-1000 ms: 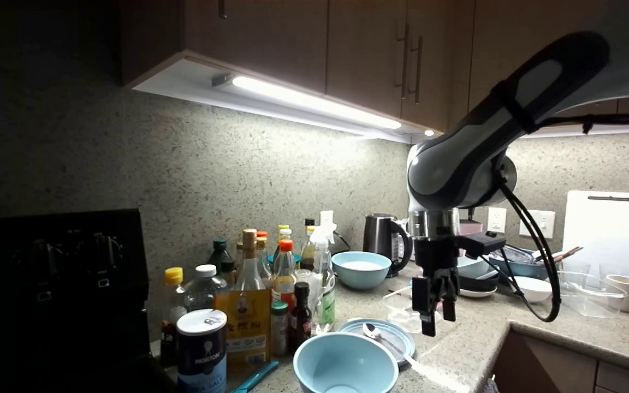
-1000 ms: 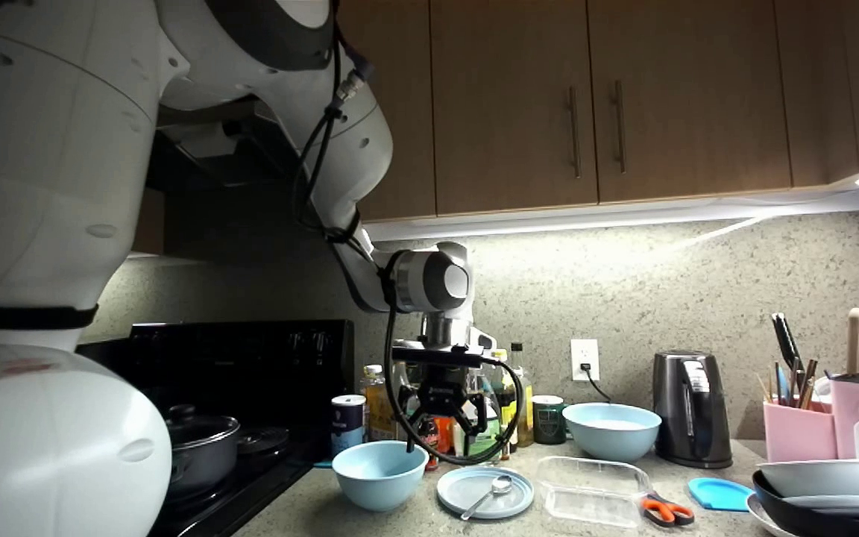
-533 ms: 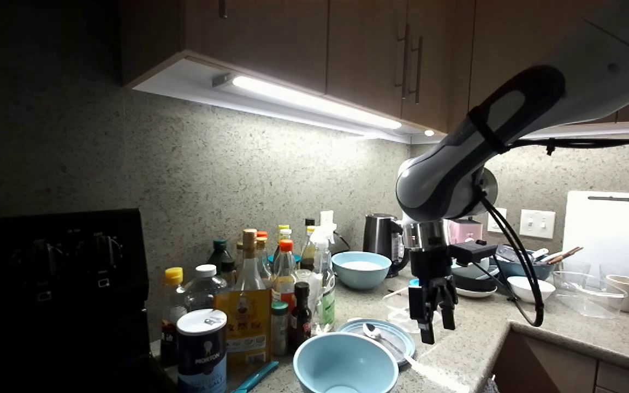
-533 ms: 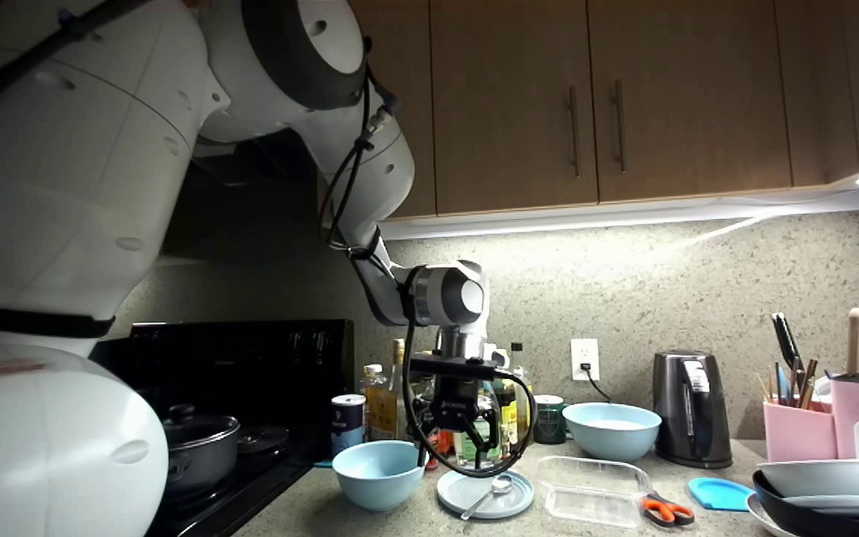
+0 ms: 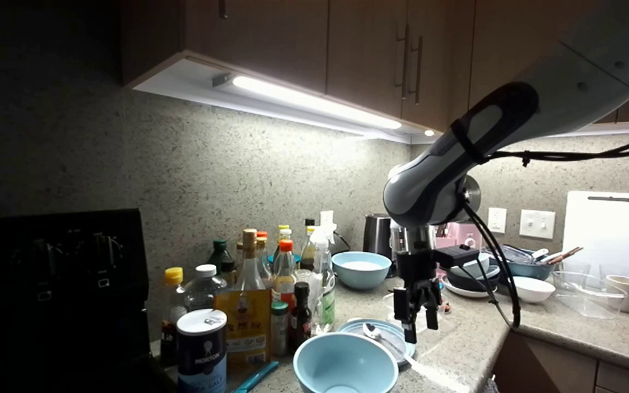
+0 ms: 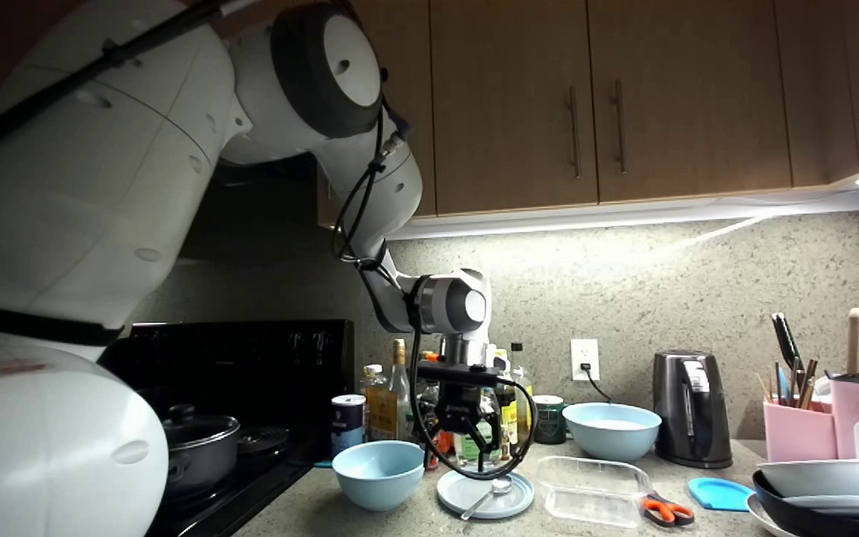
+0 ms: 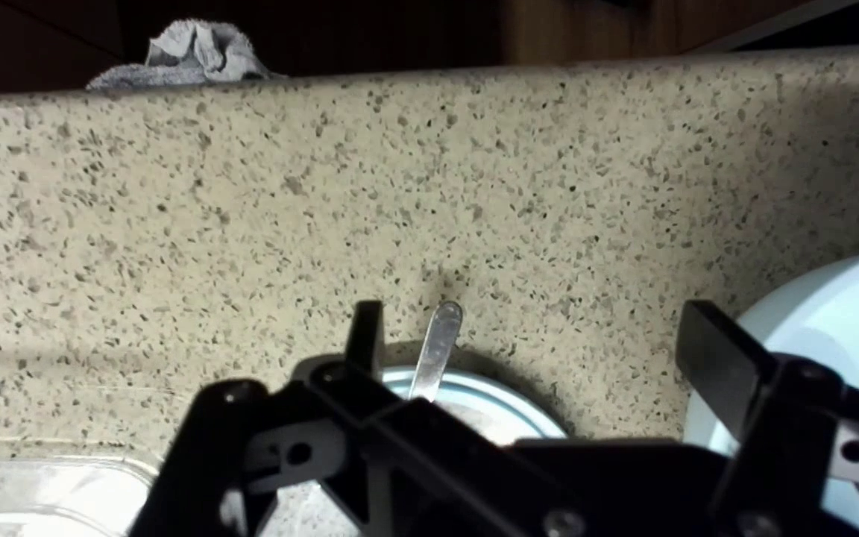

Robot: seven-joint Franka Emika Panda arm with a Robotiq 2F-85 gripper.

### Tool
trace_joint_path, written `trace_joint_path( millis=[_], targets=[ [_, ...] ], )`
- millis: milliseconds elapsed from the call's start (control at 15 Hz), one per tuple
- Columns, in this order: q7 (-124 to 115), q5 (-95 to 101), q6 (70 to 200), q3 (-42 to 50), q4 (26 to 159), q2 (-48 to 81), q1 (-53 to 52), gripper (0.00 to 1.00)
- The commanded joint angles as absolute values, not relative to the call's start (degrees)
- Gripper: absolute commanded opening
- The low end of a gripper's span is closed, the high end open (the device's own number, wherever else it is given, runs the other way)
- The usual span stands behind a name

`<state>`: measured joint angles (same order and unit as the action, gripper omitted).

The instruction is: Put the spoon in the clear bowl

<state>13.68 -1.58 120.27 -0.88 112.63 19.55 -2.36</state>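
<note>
Spoon and light-blue plate sit together on the bench, and we see the spoon lying on the plate, scoop far and handle near; in the wrist view the handle's end juts past the near rim. Just left of the plate in an exterior view, with a strip of bench between, we have the near pale-blue bowl. We see the end effector hanging above the bench, its fingers pointing down and standing wide apart; in the wrist view one shows just beside the spoon's handle. Right of the plate we find a see-through tray, then orange-handled scissors. On the far side we note a second light-blue bowl just left of a dark kettle, with bottles farther left.
</note>
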Motion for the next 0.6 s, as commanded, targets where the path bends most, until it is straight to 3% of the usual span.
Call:
trace_joint_path(
  millis=[0, 533],
  targets=[
    [12.11, -0.35, 119.57, -1.86, 107.26, 24.28, -2.17, 1.00],
    [12.69, 0.33, 120.75, -2.23, 102.60, 28.82, -1.71, 1.00]
  ],
)
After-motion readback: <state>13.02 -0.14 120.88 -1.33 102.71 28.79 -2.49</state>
